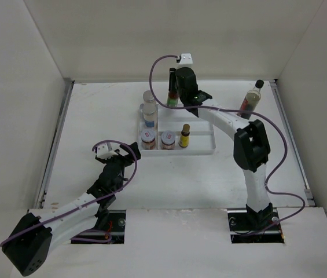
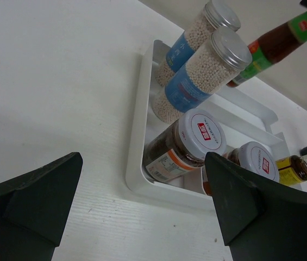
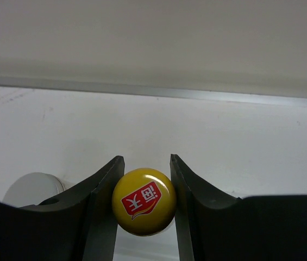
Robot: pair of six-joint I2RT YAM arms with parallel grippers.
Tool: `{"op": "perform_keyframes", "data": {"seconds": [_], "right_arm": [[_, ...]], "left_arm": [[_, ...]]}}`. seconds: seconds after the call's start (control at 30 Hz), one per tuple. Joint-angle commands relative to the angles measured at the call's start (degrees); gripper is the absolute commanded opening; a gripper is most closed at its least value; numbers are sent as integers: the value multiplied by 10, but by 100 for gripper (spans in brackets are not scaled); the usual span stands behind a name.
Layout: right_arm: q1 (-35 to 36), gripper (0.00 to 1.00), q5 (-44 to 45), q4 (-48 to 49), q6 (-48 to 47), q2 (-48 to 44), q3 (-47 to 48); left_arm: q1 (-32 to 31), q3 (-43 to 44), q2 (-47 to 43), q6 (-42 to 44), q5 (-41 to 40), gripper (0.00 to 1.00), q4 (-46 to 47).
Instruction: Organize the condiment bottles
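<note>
The right gripper (image 3: pixel 145 169) pinches the yellow cap (image 3: pixel 144 202) of the red sauce bottle (image 1: pixel 172 96) at the far edge of the white divided tray (image 1: pixel 201 139), while the left gripper (image 1: pixel 117 152), fingers spread wide, sits near the tray's front-left corner

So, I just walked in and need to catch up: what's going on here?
The right pincer is shut on the yellow cap of the red sauce bottle, at the far side of the white tray. Two blue-labelled jars, two red-labelled jars and a small yellow bottle stand in the tray. The tall dark bottle stands outside it, on the table to the right. The left pincer is open and empty, near the tray's front left corner.
</note>
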Motion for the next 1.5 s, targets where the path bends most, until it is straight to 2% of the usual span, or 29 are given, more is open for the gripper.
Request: {"op": "perform_keyframes", "data": {"seconds": [0.0,0.2,0.4,1.07,1.3,1.47], "right_arm": [[12,26,-3,85,12,-12,36],[21,27,-1,107,28,-7,-15],[35,27,4,142,30,-45,-79],[52,26,10,164,22,-128,-159],[57,27,10,165,23,-115,-166],[57,34,2,159,36,-72,-152]], "left_arm": [[2,-6,-5,-8,0,99,32],[2,-6,-3,-9,0,99,32],[2,-4,1,-11,3,99,32],[2,-4,2,-13,4,99,32],[2,-4,3,-13,5,99,32],[2,-4,4,-13,5,99,32]]}}
